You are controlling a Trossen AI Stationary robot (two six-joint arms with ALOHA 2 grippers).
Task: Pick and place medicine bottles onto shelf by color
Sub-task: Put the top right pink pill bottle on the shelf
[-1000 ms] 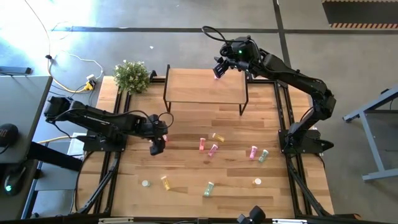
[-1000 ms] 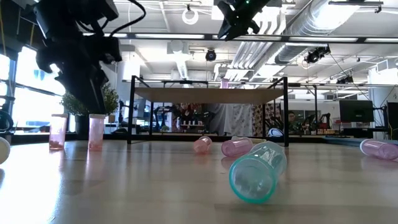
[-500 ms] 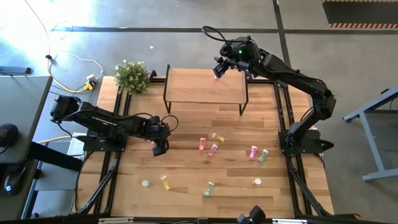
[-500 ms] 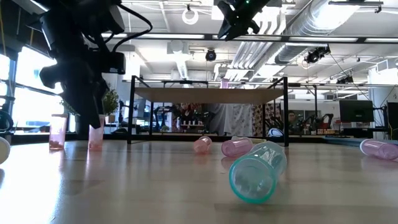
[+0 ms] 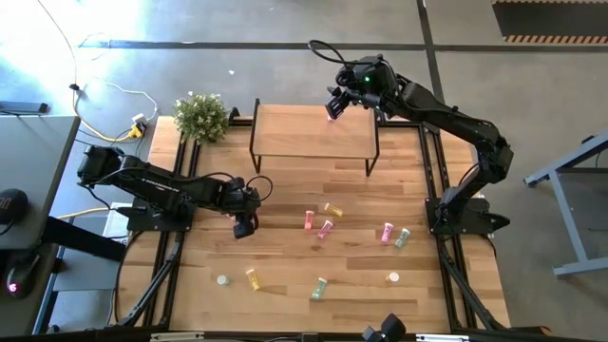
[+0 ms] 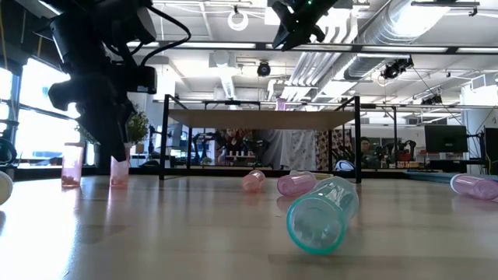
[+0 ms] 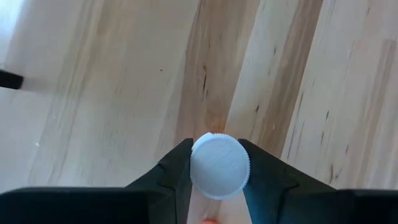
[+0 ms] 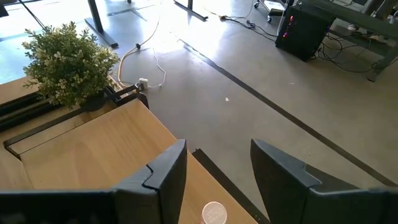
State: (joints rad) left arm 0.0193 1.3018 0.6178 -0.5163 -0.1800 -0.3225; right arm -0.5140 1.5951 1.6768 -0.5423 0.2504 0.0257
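My left gripper [image 5: 243, 226] is at the table's left middle, pointing down and shut on a salmon-red bottle [image 6: 119, 171] with a white cap [image 7: 219, 166]. The bottle stands upright with its base on the tabletop. My right gripper [image 5: 334, 106] is open above the shelf's far edge, a little right of its middle. A white-capped bottle [image 8: 214, 213] stands near that edge below the gripper [image 8: 214, 180], and the fingers do not touch it. Several pink, yellow and green bottles lie on the table, such as a pink one [image 5: 309, 220] and a green one [image 6: 320, 214]. My left gripper pinches the bottle's top at the white cap's rim [image 7: 194, 163] between its two fingers. It comes from above, pointing down. The bottle is upright below the fingers with its base [image 6: 119, 184] on the table.
A potted plant [image 5: 201, 116] stands at the table's far left corner beside the shelf. Loose bottles lie around the table's middle and near side [image 5: 387, 232], [image 5: 254, 278], [image 5: 320, 288]. Two white-capped bottles stand near the front [image 5: 222, 281], [image 5: 392, 277].
My left gripper has gone down over the upright salmon-red bottle and now covers the bottle's top. The bottle has stayed on the table. In the last half second nothing has moved.
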